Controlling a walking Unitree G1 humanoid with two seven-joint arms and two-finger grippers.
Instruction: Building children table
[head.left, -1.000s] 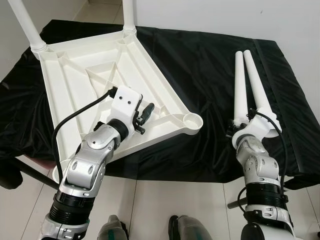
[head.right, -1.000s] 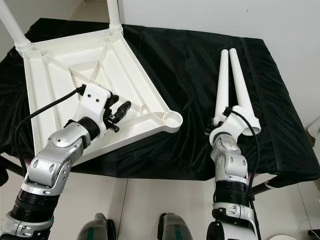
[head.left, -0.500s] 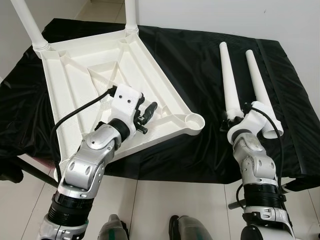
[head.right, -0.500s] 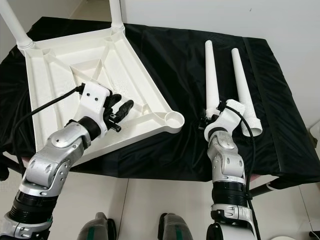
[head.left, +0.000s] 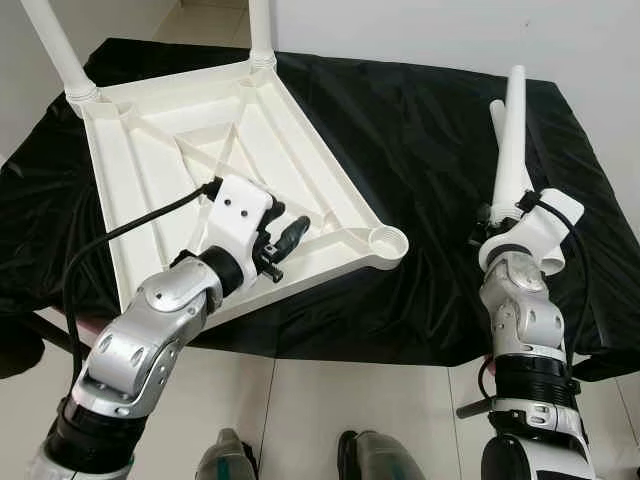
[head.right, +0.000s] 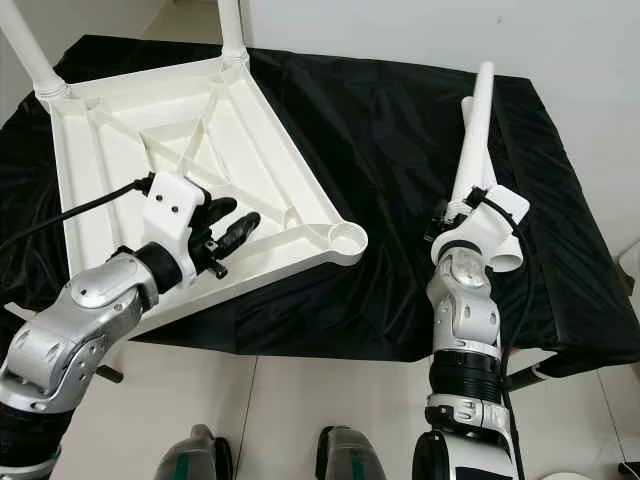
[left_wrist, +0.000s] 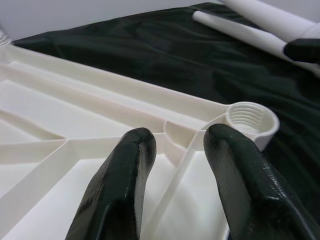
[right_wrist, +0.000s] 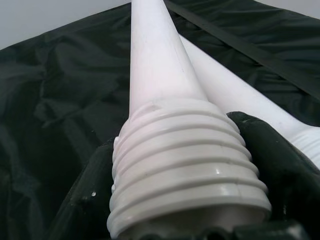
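Observation:
A white plastic table top lies upside down on the black cloth. Two white legs stand screwed into its far corners. Its near right corner has a bare threaded socket, which also appears in the left wrist view. My left gripper hovers open over the ribs just left of that socket. My right gripper is shut on the threaded end of a loose white leg, held up off the cloth with its tip pointing away. A second loose leg lies beside it.
The black cloth covers a table whose near edge runs just in front of both arms. A pale tiled floor and my feet lie below. A white wall stands behind the table.
My right gripper has lifted one leg off the cloth, across over the other, and swung it more upright. The left arm has drawn back a little; its gripper stays open over the table top.

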